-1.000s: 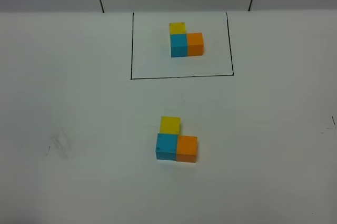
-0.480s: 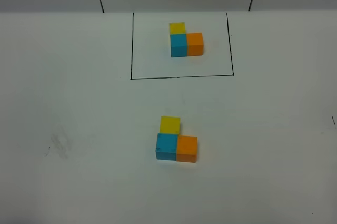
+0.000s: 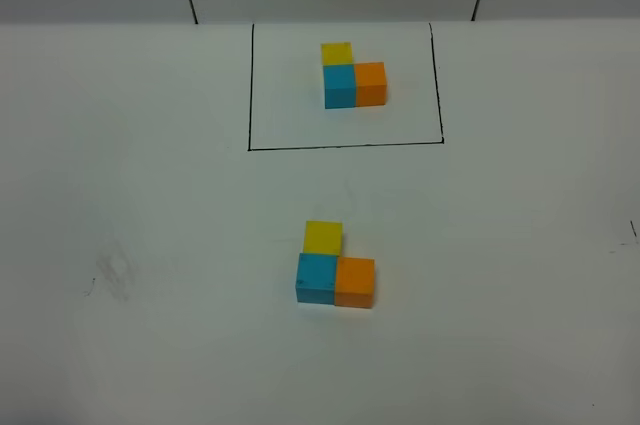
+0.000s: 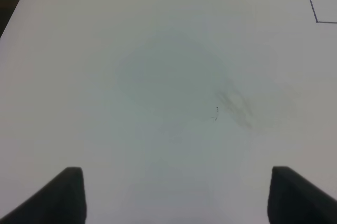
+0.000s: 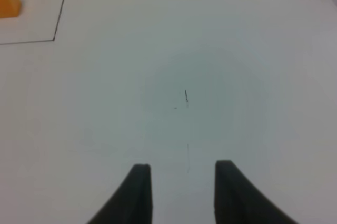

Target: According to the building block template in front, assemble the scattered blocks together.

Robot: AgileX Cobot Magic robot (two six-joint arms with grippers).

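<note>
The left gripper hangs over the white table with its jaws spread wide, holding nothing. At mid-table, a small sky-blue cube, a yellow cube behind it and an orange cube to its right touch in an L. Farther back sits the black-framed three-cube template. The right gripper shows a narrow gap with nothing in it.

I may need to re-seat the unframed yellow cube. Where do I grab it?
Come from above and pinch the yellow cube on its left and right faces. Both look free, while its near face sits against the sky-blue cube.
</note>
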